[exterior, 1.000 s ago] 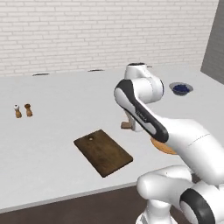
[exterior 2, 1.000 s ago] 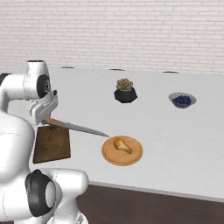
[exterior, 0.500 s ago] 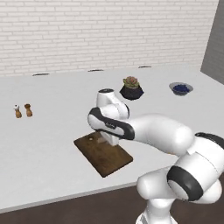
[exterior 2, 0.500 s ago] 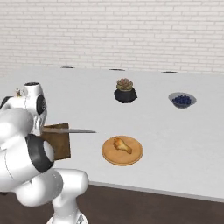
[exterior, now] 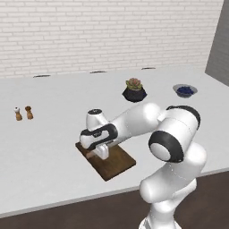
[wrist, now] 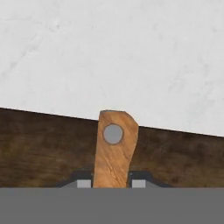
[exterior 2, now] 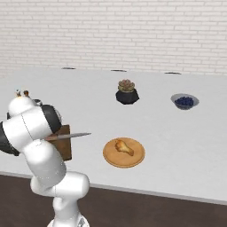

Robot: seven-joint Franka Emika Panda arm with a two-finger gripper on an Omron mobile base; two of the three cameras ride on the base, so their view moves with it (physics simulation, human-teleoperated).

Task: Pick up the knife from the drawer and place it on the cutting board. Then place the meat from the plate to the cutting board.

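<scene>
Holding the knife point(wrist: 114, 146) by its wooden handle, your gripper point(wrist: 113, 183) has its fingertips closed on either side of the grip, low over the cutting board point(exterior: 117, 163) with the slim blade jutting out sideways in the right base view. You can expect a stiff, light tool, its smooth blade poor to pinch, so the handle looks like the right hold. The meat point(exterior 2: 124, 147) sits on its plate point(exterior 2: 110, 158), well apart from the board, small and probably soft.

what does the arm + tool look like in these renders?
The arm is glossy white, with rounded segments and dark charcoal joint bands and caps. The tool has two small dark fingertips with pale grey pads. No cables are visible.
</scene>
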